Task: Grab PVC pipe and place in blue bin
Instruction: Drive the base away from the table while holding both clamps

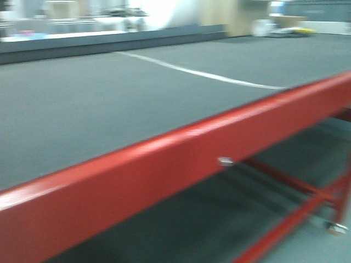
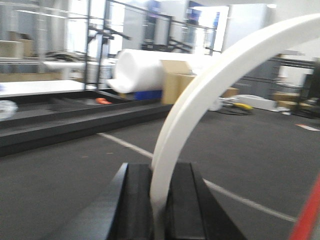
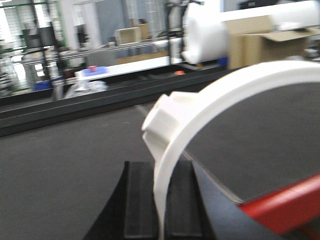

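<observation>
A dark grey table top crossed by a white line is seen in the blurred front view, with a red beam running from lower left to upper right

In the left wrist view a white roll and a cardboard box are set at upper middle. The PVC pipe is clamped between the closed black fingers of the left gripper at bottom centre and arcs to the upper right

In the right wrist view a curved white PVC pipe is gripped by the right gripper at bottom centre
</observation>
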Robot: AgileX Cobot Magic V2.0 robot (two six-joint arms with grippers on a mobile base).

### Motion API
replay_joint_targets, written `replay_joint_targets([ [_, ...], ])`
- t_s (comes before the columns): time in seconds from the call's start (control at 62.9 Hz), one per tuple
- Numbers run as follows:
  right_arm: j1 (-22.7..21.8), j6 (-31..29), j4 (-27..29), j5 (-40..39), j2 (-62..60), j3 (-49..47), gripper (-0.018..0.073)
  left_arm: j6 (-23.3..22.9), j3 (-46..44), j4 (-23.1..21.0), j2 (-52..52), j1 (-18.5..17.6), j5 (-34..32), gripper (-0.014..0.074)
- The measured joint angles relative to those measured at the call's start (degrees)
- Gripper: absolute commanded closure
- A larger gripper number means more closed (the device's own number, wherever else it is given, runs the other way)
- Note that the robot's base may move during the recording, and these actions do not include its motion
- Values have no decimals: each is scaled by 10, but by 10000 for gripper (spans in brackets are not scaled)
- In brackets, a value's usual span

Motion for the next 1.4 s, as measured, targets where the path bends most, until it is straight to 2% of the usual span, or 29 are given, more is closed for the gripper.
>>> replay_joint_targets([
  [1.399,0,0,0,0,0,0,720,0,0,0,0,0,0,707],
])
